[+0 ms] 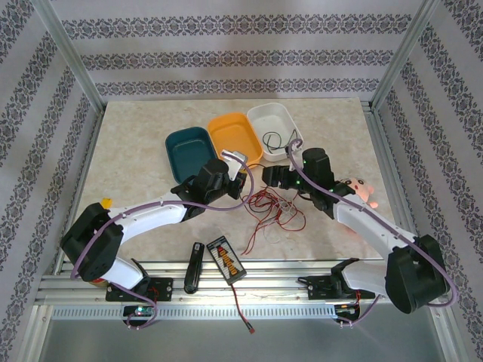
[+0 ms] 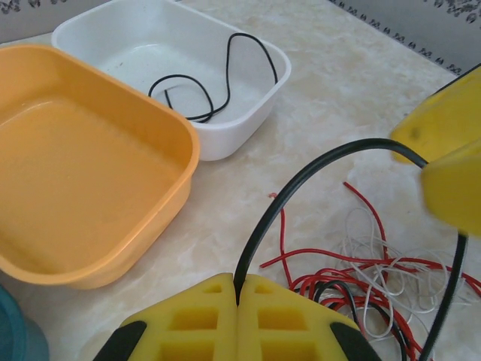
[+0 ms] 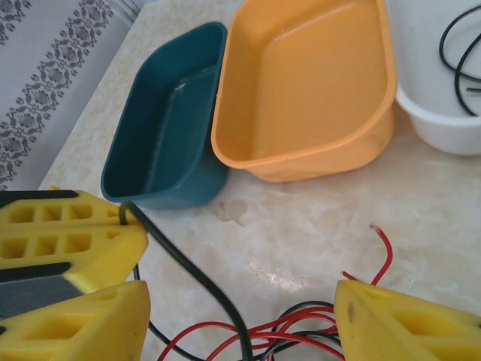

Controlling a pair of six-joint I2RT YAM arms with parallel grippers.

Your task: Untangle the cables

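Observation:
A tangle of thin red, black and whitish cables (image 1: pixel 273 207) lies on the table in front of the trays. My left gripper (image 2: pixel 239 289) is shut on a black cable (image 2: pixel 301 177) that arcs up out of the tangle (image 2: pixel 376 274). Seen from above, the left gripper (image 1: pixel 240 161) hangs just left of my right gripper (image 1: pixel 266 176). The right gripper (image 3: pixel 240 323) is open, and the held black cable (image 3: pixel 192 274) runs down between its yellow fingers (image 3: pixel 406 323) without being pinched. Another black cable (image 2: pixel 225 83) lies coiled inside the white tray (image 2: pixel 113 30).
Three trays stand in a row at the back: teal (image 1: pixel 189 149), orange (image 1: pixel 235 136) and white (image 1: pixel 290 121). A pink plush toy (image 1: pixel 358 188) lies at the right. A black orange-striped device (image 1: pixel 226 259) and a black tool (image 1: pixel 194 265) lie near the front edge.

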